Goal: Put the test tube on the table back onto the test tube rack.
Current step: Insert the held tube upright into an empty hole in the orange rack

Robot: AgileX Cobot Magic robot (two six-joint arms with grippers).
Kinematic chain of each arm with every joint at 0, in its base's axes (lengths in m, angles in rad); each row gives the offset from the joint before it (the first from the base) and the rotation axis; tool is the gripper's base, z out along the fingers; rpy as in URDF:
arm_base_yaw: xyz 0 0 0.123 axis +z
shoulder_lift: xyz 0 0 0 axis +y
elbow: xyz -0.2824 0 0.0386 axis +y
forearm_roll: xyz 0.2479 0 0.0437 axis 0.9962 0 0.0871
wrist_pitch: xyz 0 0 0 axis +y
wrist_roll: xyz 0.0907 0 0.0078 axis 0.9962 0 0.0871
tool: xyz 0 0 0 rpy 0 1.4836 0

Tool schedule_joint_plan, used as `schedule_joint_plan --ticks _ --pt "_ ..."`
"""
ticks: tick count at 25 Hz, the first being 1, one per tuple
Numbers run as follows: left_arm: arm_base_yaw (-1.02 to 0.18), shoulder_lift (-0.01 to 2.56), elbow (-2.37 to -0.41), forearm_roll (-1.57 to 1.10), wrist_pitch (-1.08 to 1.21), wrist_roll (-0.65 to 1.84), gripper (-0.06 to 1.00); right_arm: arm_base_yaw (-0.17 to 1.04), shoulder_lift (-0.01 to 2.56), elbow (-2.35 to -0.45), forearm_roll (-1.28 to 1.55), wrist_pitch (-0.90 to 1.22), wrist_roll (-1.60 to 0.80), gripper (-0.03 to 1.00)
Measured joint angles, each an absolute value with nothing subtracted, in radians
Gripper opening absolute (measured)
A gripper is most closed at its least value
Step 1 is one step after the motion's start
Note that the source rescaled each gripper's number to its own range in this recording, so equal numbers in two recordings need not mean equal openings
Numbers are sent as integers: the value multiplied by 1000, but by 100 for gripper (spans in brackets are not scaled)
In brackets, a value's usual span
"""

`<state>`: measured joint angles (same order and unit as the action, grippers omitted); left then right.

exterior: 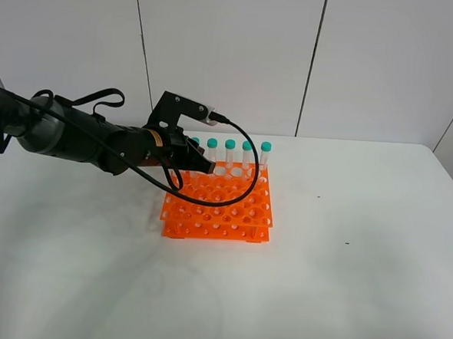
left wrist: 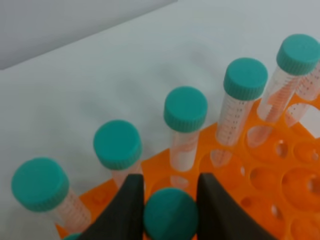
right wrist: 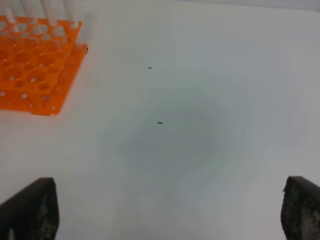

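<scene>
The orange test tube rack point(exterior: 232, 208) stands mid-table on the white table point(exterior: 342, 284). My left gripper point(exterior: 204, 166) hovers over the rack's back left part. In the left wrist view its two black fingers point(left wrist: 125, 212) close around the teal cap of a test tube point(left wrist: 170, 214), held upright just in front of the back row. Several more teal-capped tubes point(left wrist: 185, 110) stand in that back row point(exterior: 229, 145). The held tube's lower end is hidden. My right gripper point(right wrist: 170, 220) is open and empty over bare table, to the right of the rack point(right wrist: 35, 65).
The left arm and its black cable point(exterior: 241, 178) loop over the rack's rear left. A few small dark specks point(right wrist: 159, 122) lie on the table right of the rack. A white panelled wall point(exterior: 233, 55) stands behind the table.
</scene>
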<state>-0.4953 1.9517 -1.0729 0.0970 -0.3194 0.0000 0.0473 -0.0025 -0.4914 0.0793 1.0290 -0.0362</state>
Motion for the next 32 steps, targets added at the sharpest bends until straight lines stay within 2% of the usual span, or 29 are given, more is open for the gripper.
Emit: schedule_joint_plan --ticks 32 --pt "-494 1978 -1089 115 -337 -8 0 47 -3 -491 79 1029 -36 98"
